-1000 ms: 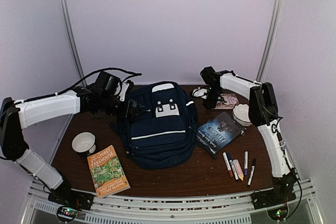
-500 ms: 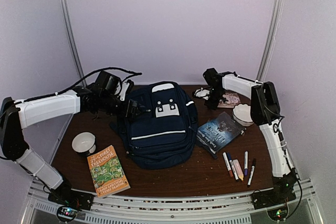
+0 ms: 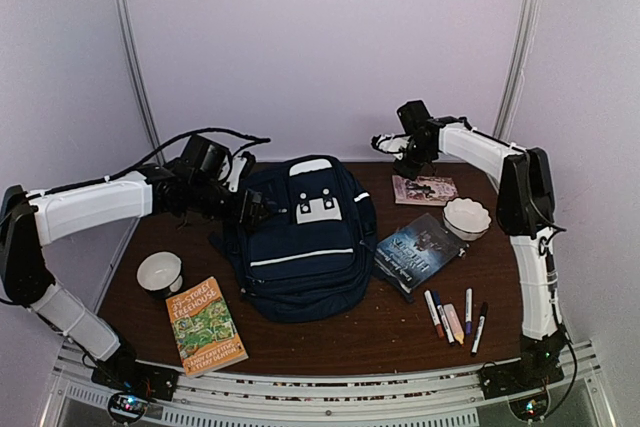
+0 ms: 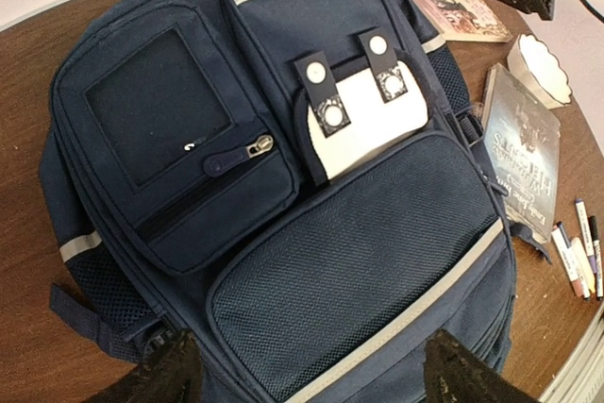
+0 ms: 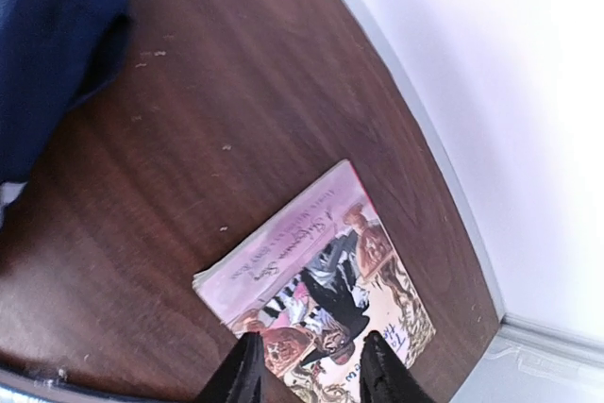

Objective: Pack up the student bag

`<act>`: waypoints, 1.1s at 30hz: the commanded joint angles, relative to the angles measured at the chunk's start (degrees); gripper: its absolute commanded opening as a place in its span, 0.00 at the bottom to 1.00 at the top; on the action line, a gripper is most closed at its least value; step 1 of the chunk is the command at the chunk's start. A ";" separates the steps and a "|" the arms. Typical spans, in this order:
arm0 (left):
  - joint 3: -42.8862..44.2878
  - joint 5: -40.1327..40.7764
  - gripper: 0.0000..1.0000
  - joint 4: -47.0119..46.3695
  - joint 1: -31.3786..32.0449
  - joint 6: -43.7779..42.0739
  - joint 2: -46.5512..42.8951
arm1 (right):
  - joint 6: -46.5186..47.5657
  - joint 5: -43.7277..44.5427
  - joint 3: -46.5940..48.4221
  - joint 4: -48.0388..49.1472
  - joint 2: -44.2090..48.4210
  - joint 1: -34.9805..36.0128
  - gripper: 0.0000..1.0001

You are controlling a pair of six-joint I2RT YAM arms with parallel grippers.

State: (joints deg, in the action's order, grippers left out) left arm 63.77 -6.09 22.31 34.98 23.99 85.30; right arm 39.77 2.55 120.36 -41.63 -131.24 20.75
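The student bag (image 3: 300, 242) is a navy backpack lying flat in the middle of the table, front pockets up and zips shut. It fills the left wrist view (image 4: 283, 186). My left gripper (image 3: 250, 209) hovers over the bag's left side, open and empty, with its fingertips (image 4: 160, 379) spread wide above the mesh pocket. My right gripper (image 3: 398, 144) is raised above the back right of the table. It is open and empty (image 5: 311, 379), well above a pink paperback (image 5: 321, 271).
The pink paperback (image 3: 425, 189) lies at the back right. A dark book (image 3: 420, 250) and a white bowl (image 3: 467, 217) sit right of the bag. Several markers (image 3: 455, 317) lie at the front right. A second bowl (image 3: 160, 272) and a Treehouse book (image 3: 205, 325) lie at the front left.
My right gripper has risen from the table beside the pink paperback and swung up and back. The left arm and the bag have not moved.
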 commanded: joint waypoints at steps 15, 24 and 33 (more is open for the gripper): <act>1.01 -0.04 0.83 0.11 0.29 -0.65 -1.02 | 3.76 21.76 9.06 11.86 -13.26 -12.07 0.39; 0.66 0.37 0.83 0.72 0.27 0.14 0.15 | 12.12 21.76 9.02 10.59 -16.87 -15.45 0.38; 0.82 0.44 0.83 1.15 0.34 0.62 0.35 | 22.91 17.64 8.25 6.71 -16.90 -15.43 0.36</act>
State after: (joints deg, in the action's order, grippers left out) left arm 63.77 -6.09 24.08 35.00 24.03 85.43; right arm 55.77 22.06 128.11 -32.42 -148.05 5.32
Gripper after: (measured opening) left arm 0.831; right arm 0.365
